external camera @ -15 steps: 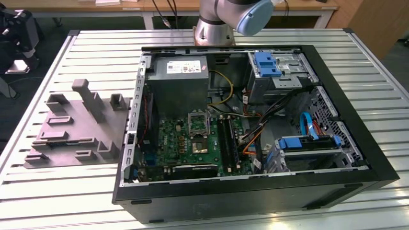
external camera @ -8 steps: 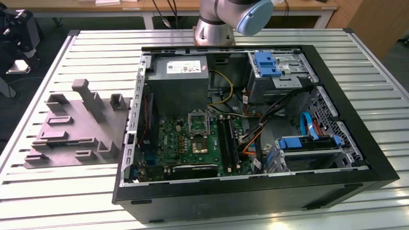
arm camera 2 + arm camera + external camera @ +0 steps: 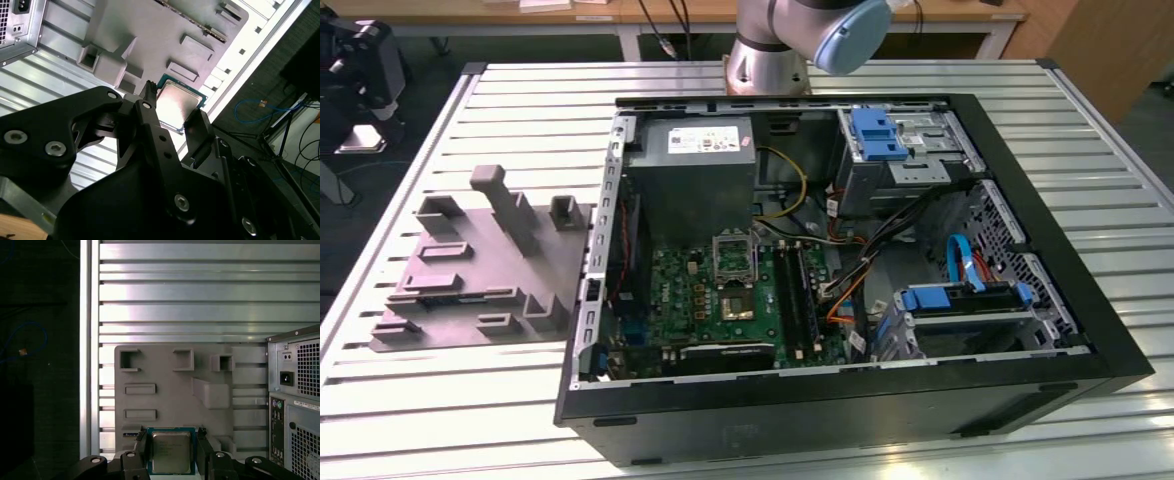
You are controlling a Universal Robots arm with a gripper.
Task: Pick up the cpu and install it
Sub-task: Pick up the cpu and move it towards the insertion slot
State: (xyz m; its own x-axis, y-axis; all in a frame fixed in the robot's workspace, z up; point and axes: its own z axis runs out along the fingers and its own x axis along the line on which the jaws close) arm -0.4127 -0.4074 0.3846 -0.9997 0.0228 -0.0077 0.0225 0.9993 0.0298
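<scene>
Currently the gripper (image 3: 172, 440) is clamping the cpu (image 3: 172, 454) by two opposite edges. Its fingers (image 3: 142, 445) are standing only as far apart as the chip is wide, pressing on its thin rim and touching nothing else. In both wrist views the cpu is sitting between them with the fixture (image 3: 165, 405) behind it, by the fixture's edge. How far clear of the fixture it is hanging I cannot tell. Judgement: the chip is likely handling as light, stiff and thin, with a slick metal top and a delicate underside, so the side edges are looking like the safe hold.
</scene>
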